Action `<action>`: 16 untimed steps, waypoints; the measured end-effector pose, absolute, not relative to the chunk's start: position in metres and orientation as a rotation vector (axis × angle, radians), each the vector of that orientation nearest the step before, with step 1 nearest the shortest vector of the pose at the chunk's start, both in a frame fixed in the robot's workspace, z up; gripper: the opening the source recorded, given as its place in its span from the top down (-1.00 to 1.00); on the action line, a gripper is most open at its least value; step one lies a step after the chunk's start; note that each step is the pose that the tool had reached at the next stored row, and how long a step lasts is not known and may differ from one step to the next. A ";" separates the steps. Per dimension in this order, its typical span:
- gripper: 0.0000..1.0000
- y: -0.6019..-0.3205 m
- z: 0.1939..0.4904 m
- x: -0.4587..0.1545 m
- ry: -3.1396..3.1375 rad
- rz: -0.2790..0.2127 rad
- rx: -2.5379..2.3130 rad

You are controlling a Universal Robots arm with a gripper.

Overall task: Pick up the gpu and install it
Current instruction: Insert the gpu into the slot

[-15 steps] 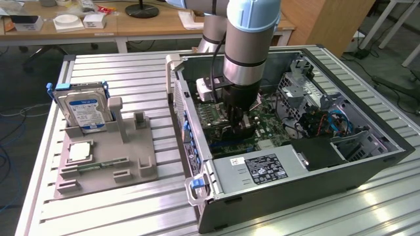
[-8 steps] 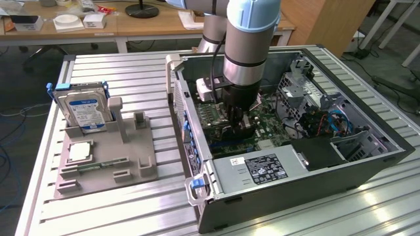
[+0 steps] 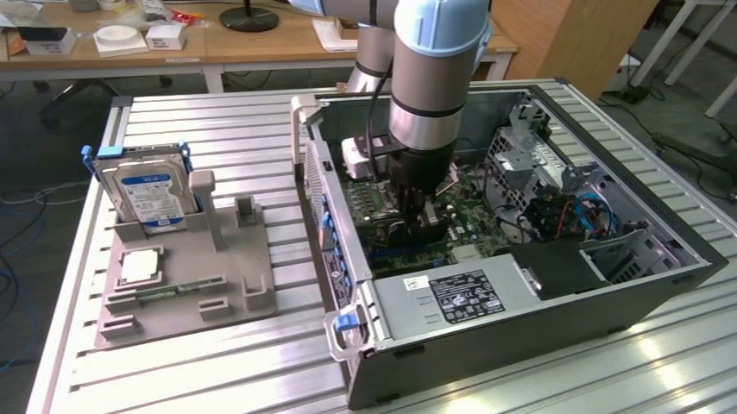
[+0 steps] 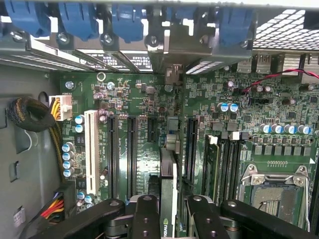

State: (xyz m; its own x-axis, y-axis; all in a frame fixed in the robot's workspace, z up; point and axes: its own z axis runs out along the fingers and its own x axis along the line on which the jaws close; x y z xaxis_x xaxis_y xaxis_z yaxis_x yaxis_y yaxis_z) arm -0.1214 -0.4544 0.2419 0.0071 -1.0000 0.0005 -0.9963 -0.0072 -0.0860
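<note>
Exterior view, arm pose: we see the arm [image 3: 426, 78] plunging straight down into the open computer case [image 3: 645, 293].
Gripper: black gripper [image 4: 168, 209] is clamped onto the gpu [image 4: 168, 194], fingers [image 4: 144, 219] pinching each face.
Gpu spot: standing on edge over the green motherboard [image 4: 149, 164], in line with the long black slots [image 4: 132, 149].
Textures: ribbed aluminium table [image 3: 230, 379], grey plastic parts tray [image 3: 185, 293], boxy silver hard drive [image 3: 144, 194] standing upright in it.
</note>
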 end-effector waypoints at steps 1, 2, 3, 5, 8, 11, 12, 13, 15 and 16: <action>0.47 -0.454 0.242 -0.121 2.169 -0.094 -2.185; 0.47 -0.454 0.242 -0.121 2.169 -0.094 -2.185; 0.47 -0.454 0.242 -0.121 2.169 -0.094 -2.185; 0.47 -0.454 0.242 -0.122 2.170 -0.093 -2.185; 0.47 -0.454 0.242 -0.122 2.170 -0.092 -2.186; 0.47 -0.454 0.242 -0.122 2.170 -0.092 -2.185; 0.47 -0.454 0.242 -0.122 2.170 -0.092 -2.185; 0.47 -0.454 0.242 -0.122 2.170 -0.092 -2.185; 0.47 -0.454 0.242 -0.122 2.170 -0.092 -2.186; 0.47 -0.454 0.242 -0.122 2.170 -0.092 -2.185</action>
State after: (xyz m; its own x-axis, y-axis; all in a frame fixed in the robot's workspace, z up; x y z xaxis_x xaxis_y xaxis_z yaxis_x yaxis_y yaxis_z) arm -0.1217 -0.4543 0.2419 0.0072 -1.0000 -0.0002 -0.9963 -0.0071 -0.0851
